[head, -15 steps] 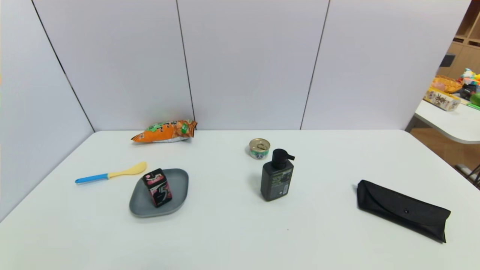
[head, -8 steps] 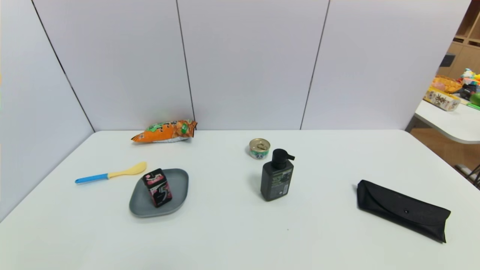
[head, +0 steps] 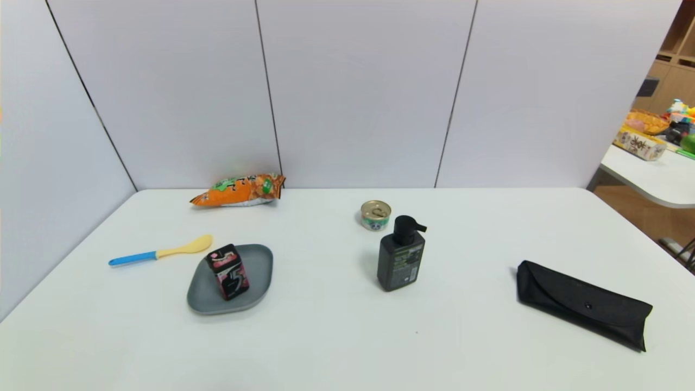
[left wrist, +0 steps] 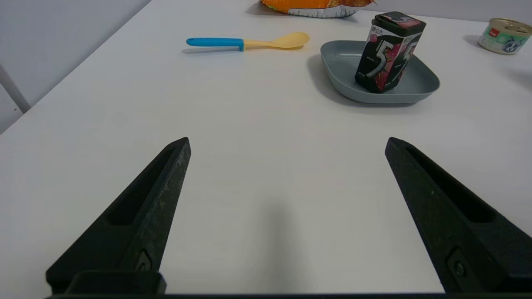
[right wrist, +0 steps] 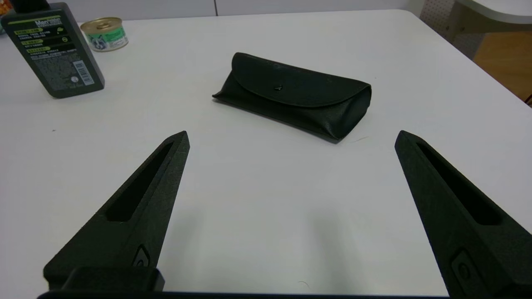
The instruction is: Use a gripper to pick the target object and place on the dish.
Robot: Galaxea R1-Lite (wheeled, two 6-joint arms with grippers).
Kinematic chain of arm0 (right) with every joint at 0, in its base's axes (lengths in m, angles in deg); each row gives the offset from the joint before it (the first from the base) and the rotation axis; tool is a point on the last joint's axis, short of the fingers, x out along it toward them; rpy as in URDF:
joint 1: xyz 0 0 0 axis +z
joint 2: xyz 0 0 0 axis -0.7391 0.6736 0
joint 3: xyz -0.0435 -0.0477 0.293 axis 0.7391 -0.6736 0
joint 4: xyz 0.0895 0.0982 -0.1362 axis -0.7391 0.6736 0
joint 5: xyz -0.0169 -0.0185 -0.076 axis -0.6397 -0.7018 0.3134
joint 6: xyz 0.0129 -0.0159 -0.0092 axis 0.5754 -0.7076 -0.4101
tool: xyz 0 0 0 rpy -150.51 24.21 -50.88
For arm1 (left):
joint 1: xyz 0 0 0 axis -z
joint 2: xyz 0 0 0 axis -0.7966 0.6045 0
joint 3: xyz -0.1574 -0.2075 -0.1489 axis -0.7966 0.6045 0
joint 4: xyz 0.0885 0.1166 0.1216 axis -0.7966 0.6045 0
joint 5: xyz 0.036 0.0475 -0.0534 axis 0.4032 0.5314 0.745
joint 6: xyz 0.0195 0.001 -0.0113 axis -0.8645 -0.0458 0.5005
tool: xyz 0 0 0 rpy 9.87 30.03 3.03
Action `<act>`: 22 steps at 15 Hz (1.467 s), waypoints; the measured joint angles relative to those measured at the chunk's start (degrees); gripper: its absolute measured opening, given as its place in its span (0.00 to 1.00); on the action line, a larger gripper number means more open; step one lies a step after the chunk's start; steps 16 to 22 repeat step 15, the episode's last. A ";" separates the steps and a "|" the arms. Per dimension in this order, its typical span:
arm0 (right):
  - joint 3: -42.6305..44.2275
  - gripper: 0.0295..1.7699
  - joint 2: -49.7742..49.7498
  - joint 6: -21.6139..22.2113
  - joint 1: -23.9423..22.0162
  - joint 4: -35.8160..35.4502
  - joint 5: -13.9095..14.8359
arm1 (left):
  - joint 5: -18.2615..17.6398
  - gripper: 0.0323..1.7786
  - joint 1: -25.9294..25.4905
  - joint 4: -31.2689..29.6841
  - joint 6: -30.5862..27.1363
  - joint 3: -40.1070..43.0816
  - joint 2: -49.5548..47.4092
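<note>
Looks like the black box [head: 231,276] sits on the dish [head: 258,271] because it's been placed; left gripper [left wrist: 287,143] and right gripper [right wrist: 292,137] are spread wide, empty, above the table.

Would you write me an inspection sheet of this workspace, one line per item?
Surface: white table, a tiny dark speck in front of the pump bottle
Job's things: small black box standing on the grey-blue plate
Clutter: pump bottle, tin can, orange snack bag, spoon, black case
Grippers: left gripper and right gripper both open, empty, above the table's near part
Cables: nothing seen
Surroundings: pale panels behind; second table beyond the right side, carrying assorted items
</note>
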 joint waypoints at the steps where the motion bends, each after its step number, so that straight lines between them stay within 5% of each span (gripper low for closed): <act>1: 0.00 0.97 0.00 0.00 0.00 -0.02 0.02 | 0.21 0.95 0.00 -0.06 1.18 0.00 0.00; 22: 0.00 0.97 0.00 -0.17 0.00 -0.16 -0.05 | 0.73 0.95 -0.02 -0.20 2.85 0.00 0.00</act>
